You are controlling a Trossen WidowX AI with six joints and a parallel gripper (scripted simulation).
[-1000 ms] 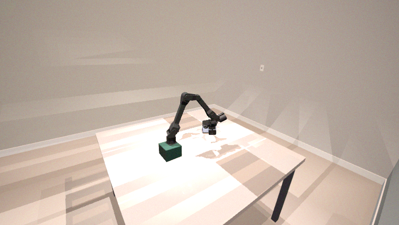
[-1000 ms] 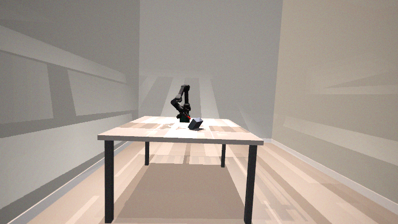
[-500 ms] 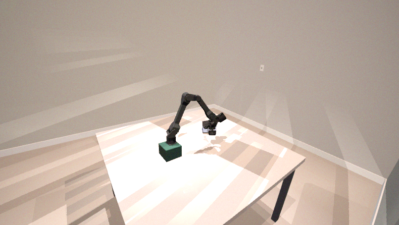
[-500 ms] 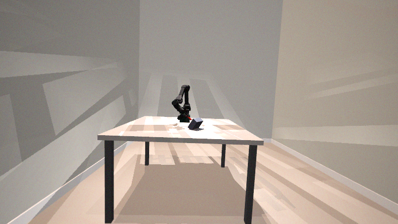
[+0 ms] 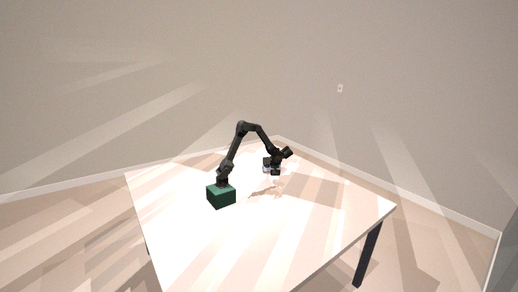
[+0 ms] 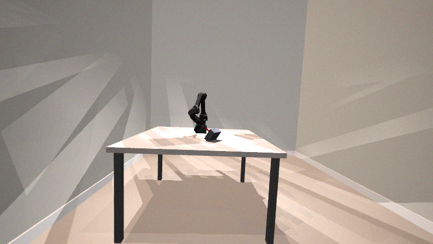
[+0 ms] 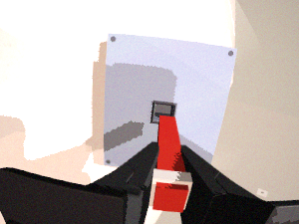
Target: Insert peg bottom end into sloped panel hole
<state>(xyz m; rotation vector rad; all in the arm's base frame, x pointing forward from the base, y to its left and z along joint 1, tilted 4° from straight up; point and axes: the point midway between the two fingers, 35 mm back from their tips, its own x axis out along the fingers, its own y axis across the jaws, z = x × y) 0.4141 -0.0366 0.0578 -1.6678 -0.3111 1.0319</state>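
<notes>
The red peg (image 7: 169, 138) (image 6: 206, 129) has flat sides and a pale band near its top end. My gripper (image 7: 167, 150) (image 5: 271, 166) is shut on it, with one black finger on each side. The sloped panel (image 7: 199, 79) (image 6: 213, 134) is pale blue with a dark block body behind its face. Its square hole (image 7: 163, 109) has a dark rim. The peg's far end overlaps the lower right part of the hole in the wrist view, its sides roughly in line with the hole's sides. I cannot tell whether the tip is inside the hole or just above it.
The arm's green base block (image 5: 220, 197) stands on the white table (image 5: 224, 246). Small dark screws (image 7: 113, 39) sit at the panel's corners. Strong light patches and shadows cross the table and panel. A wall outlet (image 5: 340, 88) is far behind.
</notes>
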